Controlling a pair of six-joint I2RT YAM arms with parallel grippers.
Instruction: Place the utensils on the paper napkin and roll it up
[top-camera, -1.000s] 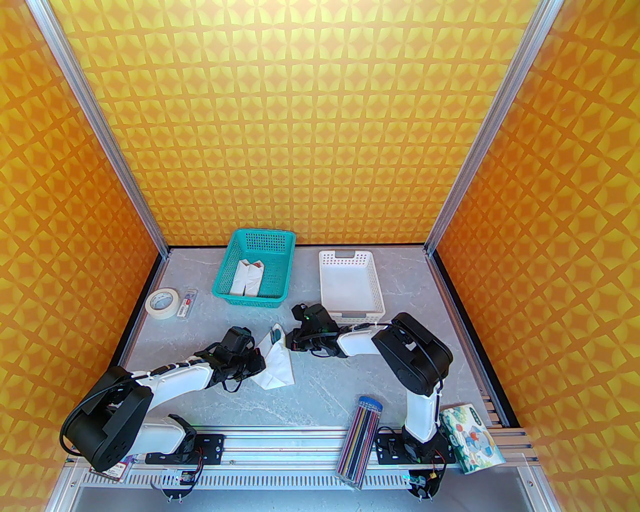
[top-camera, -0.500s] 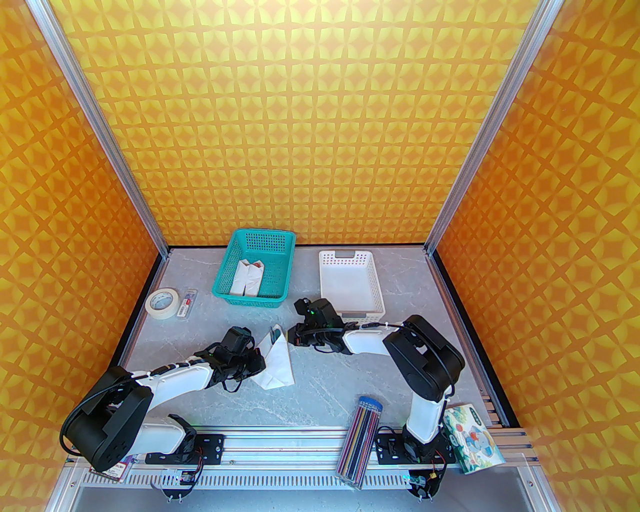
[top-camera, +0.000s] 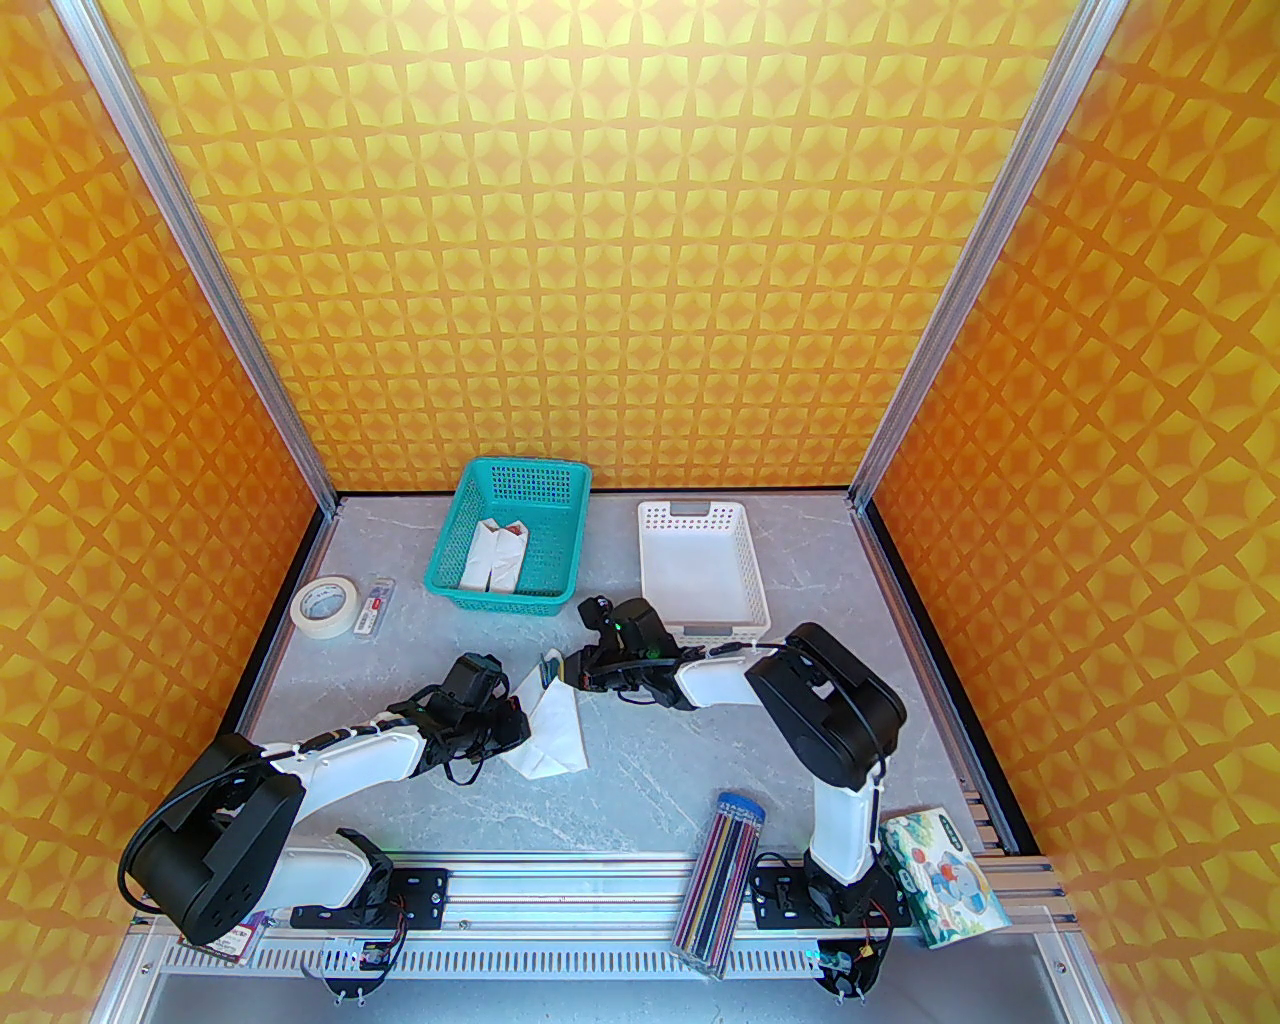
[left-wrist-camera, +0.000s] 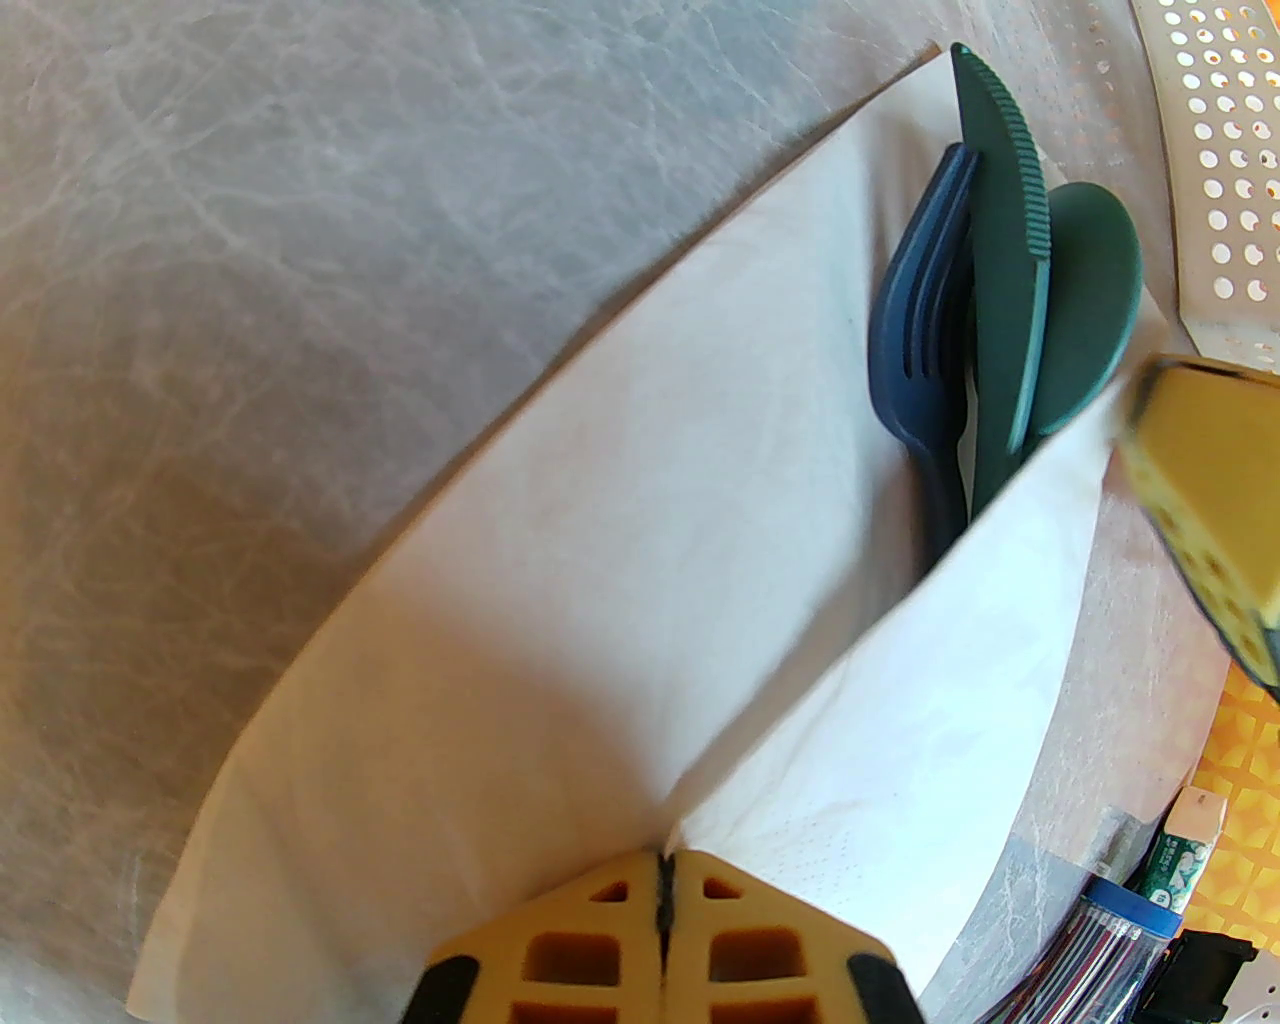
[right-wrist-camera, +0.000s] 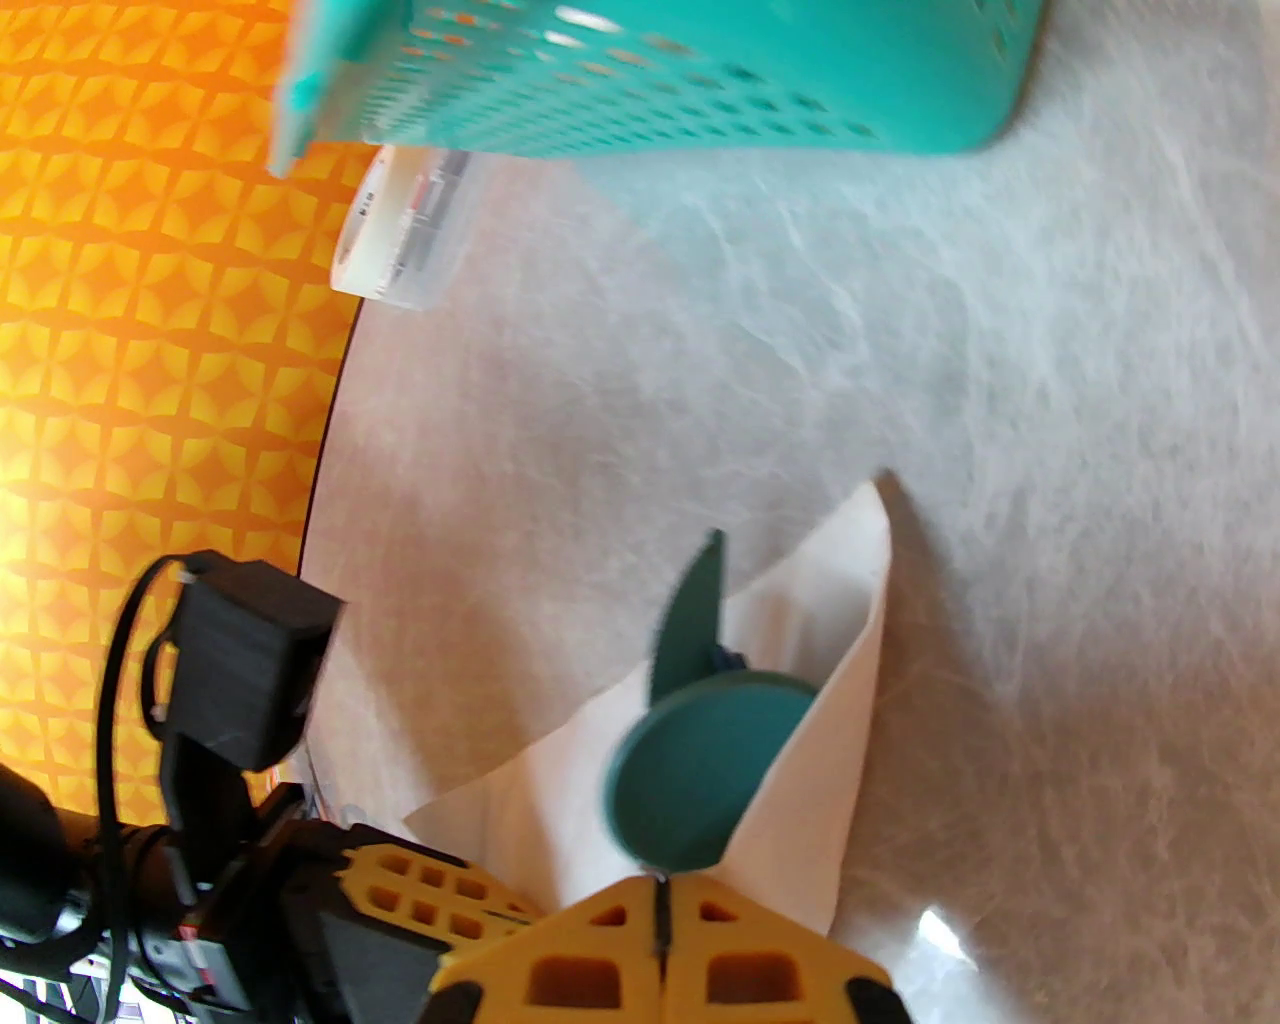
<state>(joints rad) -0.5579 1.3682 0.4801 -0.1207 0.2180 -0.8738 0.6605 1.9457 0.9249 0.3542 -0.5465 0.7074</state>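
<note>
Already the slim navy-blue and dark green plastic utensils (left-wrist-camera: 1010, 300) sit upper right of the left wrist view, inside the half-folded white paper napkin (left-wrist-camera: 620, 560); left gripper (left-wrist-camera: 665, 868) pinches its fold, right gripper (right-wrist-camera: 658, 888) pressed together alongside; rolling remains.

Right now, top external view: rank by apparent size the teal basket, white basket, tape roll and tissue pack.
1-2, too alike to rank: teal perforated plastic basket and white perforated plastic basket.
3: colourful printed tissue pack, though it sits nearer the camera.
4: cream masking tape roll.
</note>
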